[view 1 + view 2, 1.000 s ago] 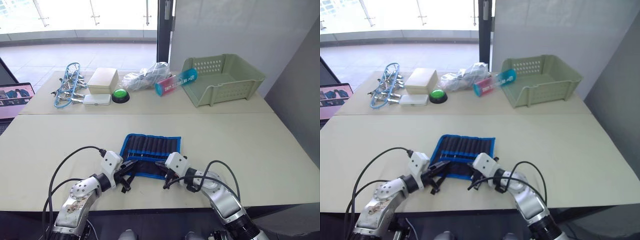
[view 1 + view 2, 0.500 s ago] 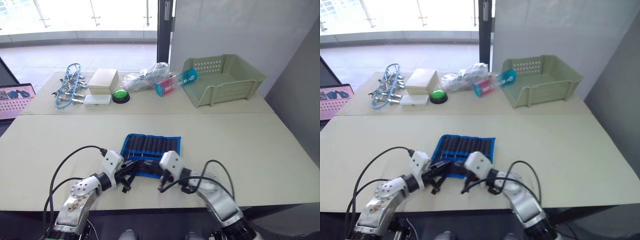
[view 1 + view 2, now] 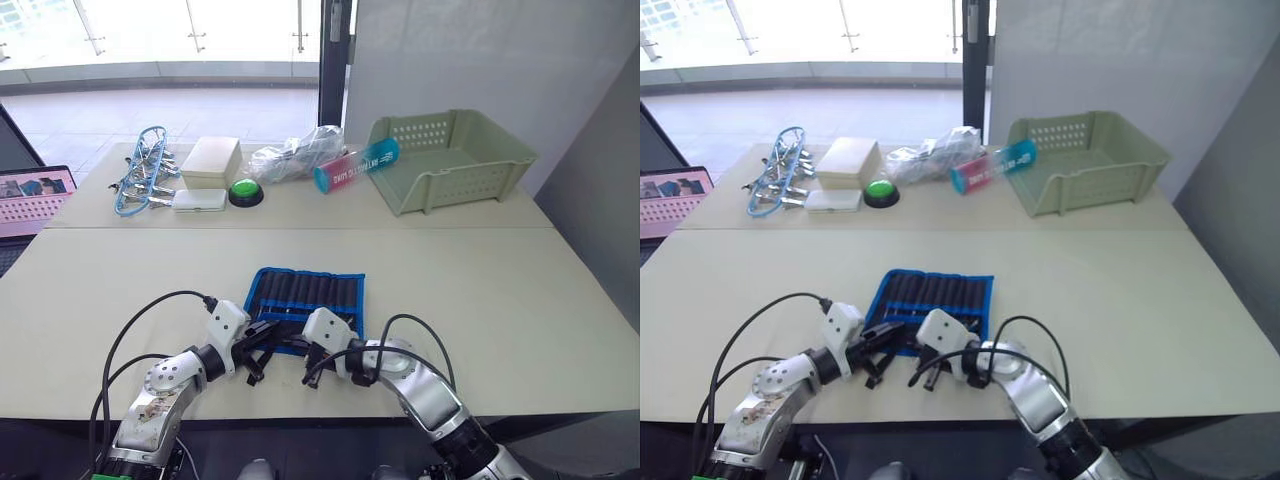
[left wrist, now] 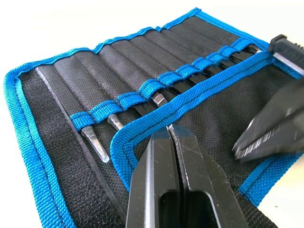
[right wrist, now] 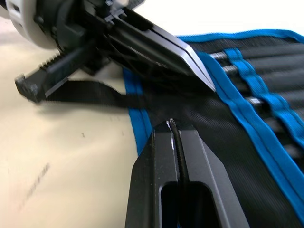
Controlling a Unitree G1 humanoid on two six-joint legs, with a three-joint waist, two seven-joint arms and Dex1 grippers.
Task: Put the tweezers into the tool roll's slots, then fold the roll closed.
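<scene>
The tool roll (image 3: 310, 290) lies open near the table's front edge, black with blue edging. Its near flap is folded up over the lower part. Tweezers (image 4: 159, 99) sit in the slots (image 4: 156, 76) under a blue band, with several tips showing. My left gripper (image 3: 268, 333) is shut, its tips resting on the flap's blue edge (image 4: 142, 128) at the roll's near left. Just to its right, my right gripper (image 3: 306, 356) is shut too, its tips over the black flap by the near edge (image 5: 142, 128). The black strap (image 5: 90, 92) trails off the roll's left side.
Along the back of the table stand a green basket (image 3: 450, 155), a pink-and-teal tube (image 3: 355, 165), a plastic bag (image 3: 295, 155), a green button (image 3: 245, 190), a white box (image 3: 210, 158) and silver tools in a light-blue ring (image 3: 140, 170). A laptop (image 3: 35, 190) sits far left.
My right gripper has slid left along the roll's near edge, ending close beside the left gripper. The left gripper has hardly moved. The camera shifted slightly.
</scene>
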